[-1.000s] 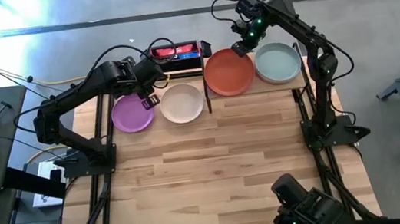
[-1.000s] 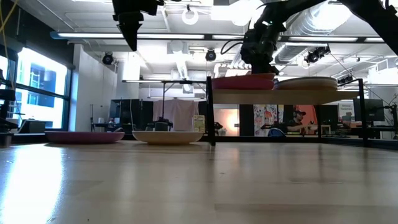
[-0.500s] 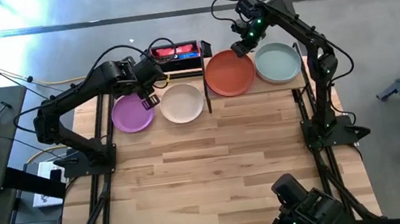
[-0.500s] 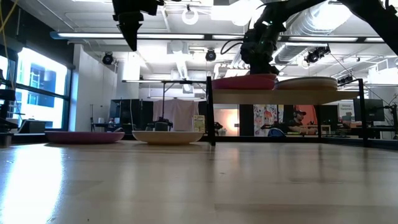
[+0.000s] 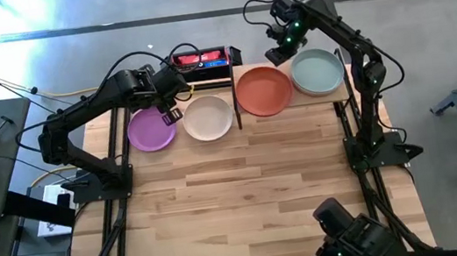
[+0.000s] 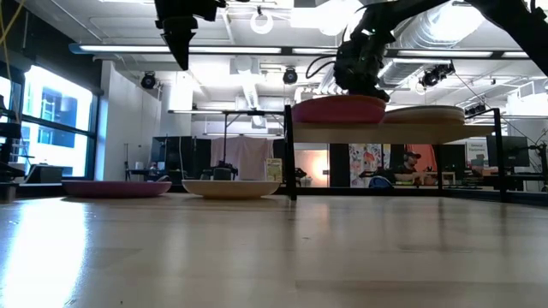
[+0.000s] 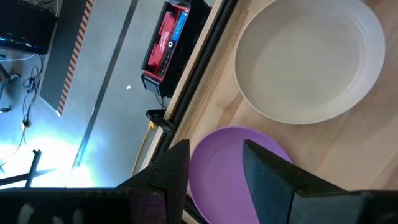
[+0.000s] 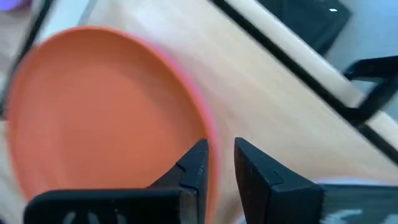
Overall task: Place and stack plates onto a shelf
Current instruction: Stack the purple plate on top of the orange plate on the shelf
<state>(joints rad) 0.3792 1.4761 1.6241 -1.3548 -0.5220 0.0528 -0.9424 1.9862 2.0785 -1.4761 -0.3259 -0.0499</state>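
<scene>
On the shelf (image 5: 341, 94), the orange plate (image 5: 263, 89) has just been set flat beside the pale teal plate (image 5: 318, 72). It has been released by the right gripper (image 5: 276, 54), its fingers parted just behind the rim. Over the purple plate (image 5: 152, 128) on the counter (image 5: 245, 188), the left gripper (image 5: 171, 111) is held open.

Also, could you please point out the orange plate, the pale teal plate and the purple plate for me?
orange plate (image 5: 262, 90), high view, centre of its shallow well.
pale teal plate (image 5: 318, 72), high view, middle of its inner surface.
purple plate (image 5: 150, 129), high view, centre of its face.
</scene>
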